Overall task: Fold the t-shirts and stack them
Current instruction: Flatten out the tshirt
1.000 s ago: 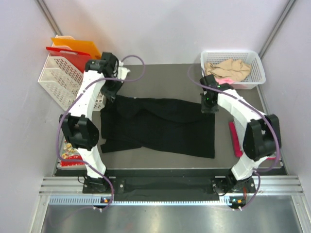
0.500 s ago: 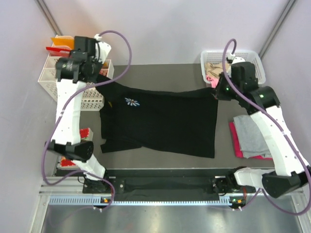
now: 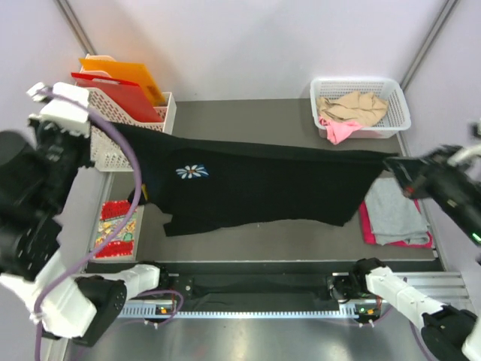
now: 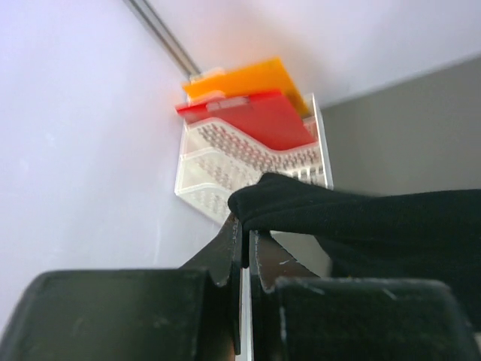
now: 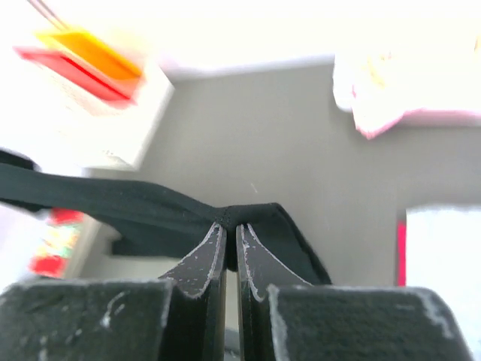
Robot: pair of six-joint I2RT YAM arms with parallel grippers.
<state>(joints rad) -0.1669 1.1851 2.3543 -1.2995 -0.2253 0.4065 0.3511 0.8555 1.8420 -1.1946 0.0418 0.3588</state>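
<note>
The large black t-shirt (image 3: 255,188) with a white daisy print (image 3: 192,171) hangs stretched in the air between both grippers, above the table. My left gripper (image 4: 246,229) is shut on its left top corner (image 4: 301,207), high at the left near the white rack. My right gripper (image 5: 231,233) is shut on its right top corner (image 5: 248,214), high at the right. A folded grey shirt (image 3: 397,214) lies on a magenta-pink one (image 3: 365,224) at the right. Beige (image 3: 352,107) and pink (image 3: 337,131) shirts lie in the white basket (image 3: 398,101).
A white rack (image 3: 105,143) with red (image 3: 116,94) and orange (image 3: 124,74) folders stands at the back left. A red patterned card (image 3: 116,223) lies at the left front. Pale lavender walls close in both sides.
Both arms have risen and spread outward, lifting the black shirt off the table and pulling it taut; the shirt has opened out and the daisy print now shows.
</note>
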